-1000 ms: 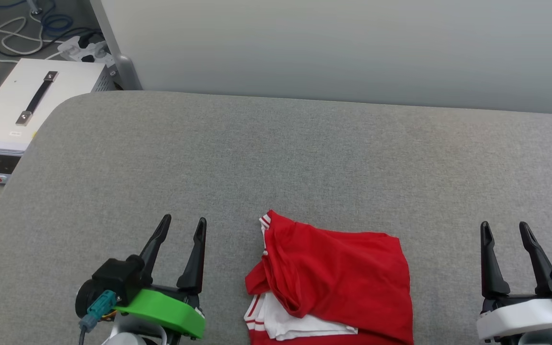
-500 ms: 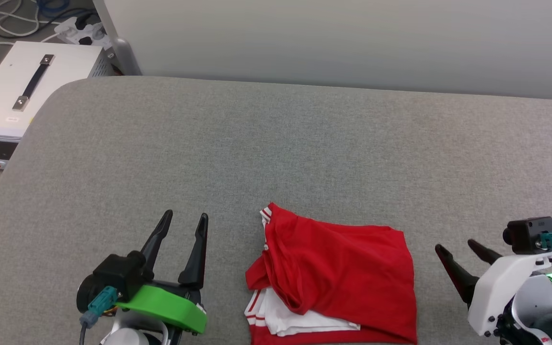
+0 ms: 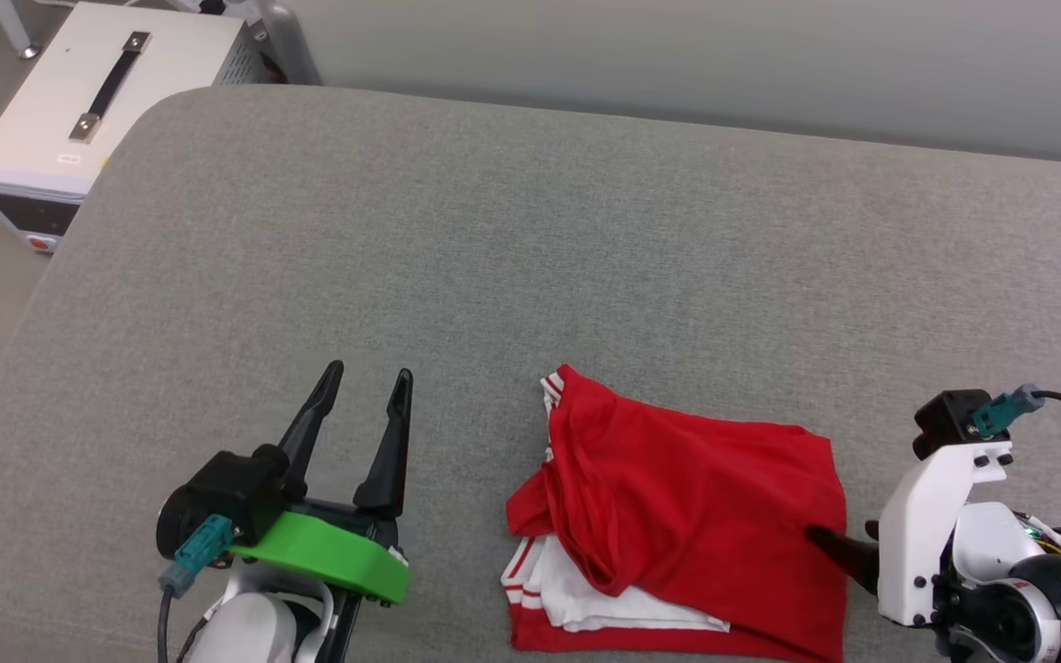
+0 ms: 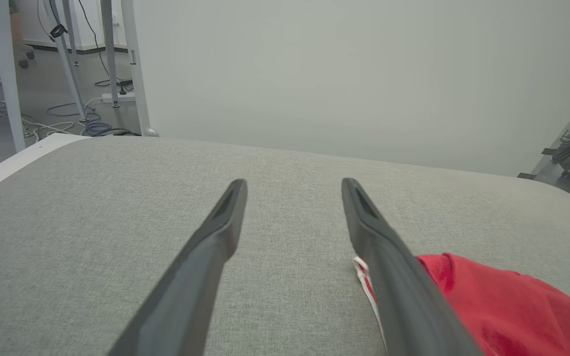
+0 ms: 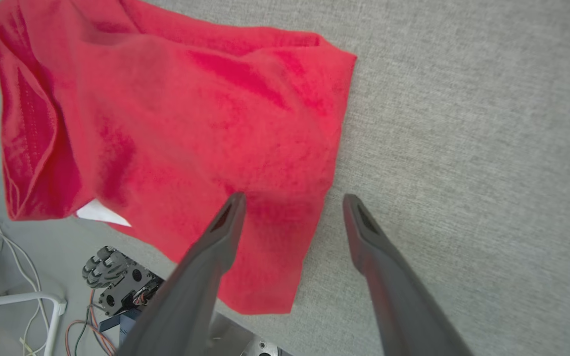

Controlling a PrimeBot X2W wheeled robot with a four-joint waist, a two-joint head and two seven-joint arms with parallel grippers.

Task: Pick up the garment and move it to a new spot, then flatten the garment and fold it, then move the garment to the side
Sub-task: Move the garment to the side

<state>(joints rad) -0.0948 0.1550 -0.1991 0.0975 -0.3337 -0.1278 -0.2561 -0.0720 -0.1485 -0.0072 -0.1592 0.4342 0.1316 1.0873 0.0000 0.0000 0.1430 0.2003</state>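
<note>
The garment (image 3: 687, 516) is a crumpled red shirt with white fabric and striped trim showing at its near left, lying at the near edge of the grey padded table (image 3: 530, 230). My left gripper (image 3: 370, 373) stands open to the garment's left, apart from it, with nothing between its fingers. In the left wrist view the left gripper (image 4: 294, 183) points across bare table, the garment (image 4: 502, 306) at its lower right. My right gripper (image 3: 839, 541) points left at the garment's right edge. In the right wrist view the right gripper (image 5: 293, 198) is open and straddles that edge of the garment (image 5: 191, 123) from above.
A white box with a black handle (image 3: 98, 92) stands on the floor beyond the table's far left corner. A pale wall (image 3: 678, 55) runs behind the table. Below the near table edge, robot parts and cables (image 5: 117, 287) show.
The right gripper has turned from pointing up the view to pointing left and has come in over the garment's right edge. The head camera has shifted. The left gripper and the garment stay put.
</note>
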